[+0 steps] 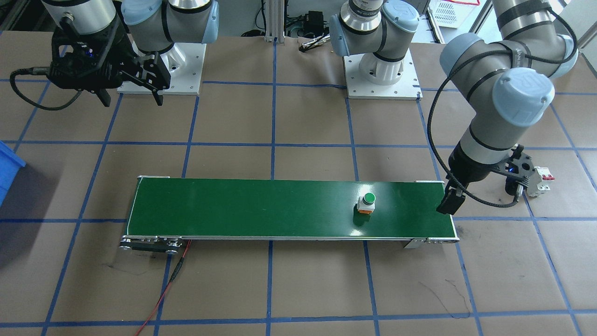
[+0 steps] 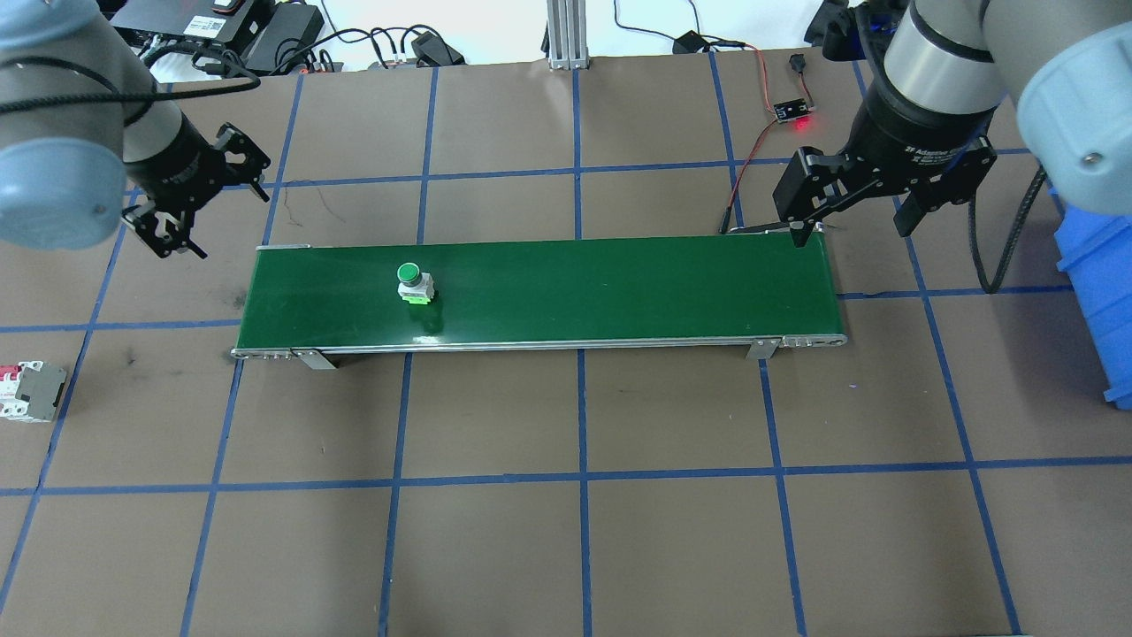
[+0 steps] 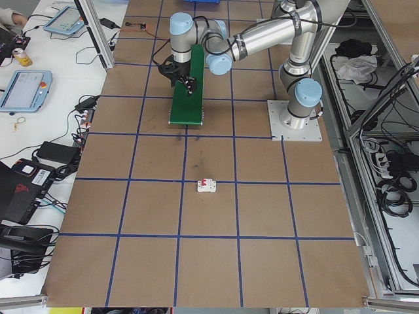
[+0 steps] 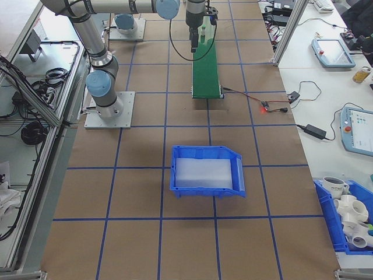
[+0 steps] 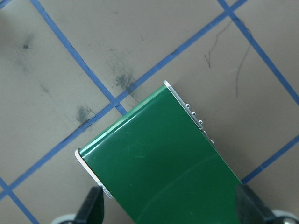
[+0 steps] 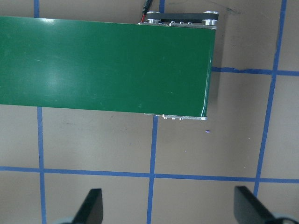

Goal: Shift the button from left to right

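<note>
The button (image 2: 415, 283), green cap over a white body with an orange base, is seen upright on the green conveyor belt (image 2: 619, 287), toward the belt end nearest the left hand (image 2: 196, 190). The left hand is held open and empty, above the surface (image 2: 566, 495) just off that belt end; the button is placed a short way along the belt from it, not between its fingers. In the left wrist view only the belt end is framed between the two spread fingertips (image 5: 91, 205); the button is not shown there.

The right hand (image 2: 853, 215) is held open and empty, above the far belt end, well apart from the button. In the right wrist view that belt end and blue tape lines are seen below its spread fingertips (image 6: 91, 205).

A white circuit breaker (image 2: 31, 391) with red toggles is laid on the surface, off the belt, beyond the left hand. A blue bin (image 2: 1097, 292) is set on the surface past the right hand.
</note>
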Robot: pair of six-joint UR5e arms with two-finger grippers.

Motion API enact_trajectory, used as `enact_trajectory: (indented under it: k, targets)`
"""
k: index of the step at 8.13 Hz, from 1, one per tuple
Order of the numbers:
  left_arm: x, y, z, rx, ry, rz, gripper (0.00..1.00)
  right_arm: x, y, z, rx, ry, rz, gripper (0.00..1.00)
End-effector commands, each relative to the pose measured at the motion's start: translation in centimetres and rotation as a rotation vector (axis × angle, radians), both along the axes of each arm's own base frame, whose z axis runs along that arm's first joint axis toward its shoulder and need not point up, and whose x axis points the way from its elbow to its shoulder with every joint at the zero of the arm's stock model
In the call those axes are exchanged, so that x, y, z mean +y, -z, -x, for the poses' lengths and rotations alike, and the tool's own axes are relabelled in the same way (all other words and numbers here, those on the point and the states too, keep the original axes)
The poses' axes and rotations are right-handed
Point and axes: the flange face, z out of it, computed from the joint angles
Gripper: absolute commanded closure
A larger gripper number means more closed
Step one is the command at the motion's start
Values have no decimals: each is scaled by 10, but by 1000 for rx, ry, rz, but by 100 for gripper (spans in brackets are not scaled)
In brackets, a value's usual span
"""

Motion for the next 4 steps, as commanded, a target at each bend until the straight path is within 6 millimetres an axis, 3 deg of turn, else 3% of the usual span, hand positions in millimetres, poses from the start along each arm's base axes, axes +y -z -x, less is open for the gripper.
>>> enact_trajectory:
  k: [1,2,3,4]
  targets:
    - [5,-119,12,-12,330,-76,0,-26,47,2,-2,0,-31,1]
    - [9,-146,16,-20,390,-120,0,-38,67,4,-1,3,-39,5]
    - [13,-157,30,-20,421,-117,0,-48,92,4,-1,2,-34,5]
    - [23,-167,69,-34,490,-93,0,-55,108,4,-5,5,-13,5]
